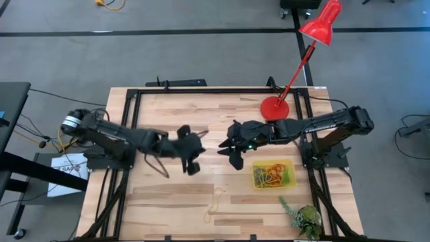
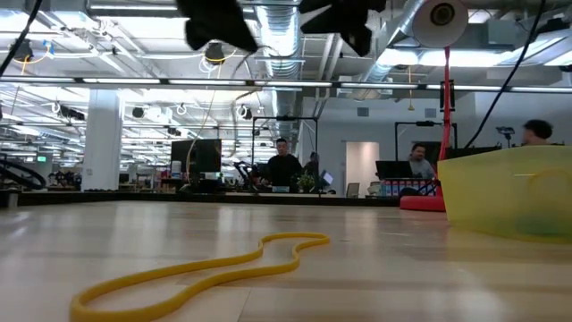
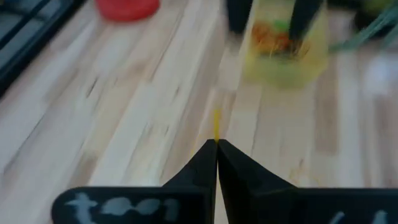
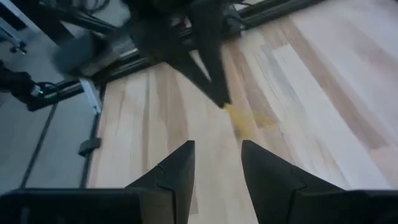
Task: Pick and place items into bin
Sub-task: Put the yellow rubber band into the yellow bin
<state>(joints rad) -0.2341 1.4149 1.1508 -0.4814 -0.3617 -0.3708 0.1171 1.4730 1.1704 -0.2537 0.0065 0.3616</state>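
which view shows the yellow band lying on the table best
The low view: the yellow band lies close to the camera, its whole loop sharp on the wood. The high view shows only a faint pale loop near the table's front edge. Neither wrist view clearly shows it lying there.

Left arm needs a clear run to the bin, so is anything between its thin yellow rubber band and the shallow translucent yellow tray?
Yes. The open right gripper hangs directly between the left gripper, shut on the thin yellow rubber band, and the shallow translucent yellow tray. Nothing else visible blocks that path.
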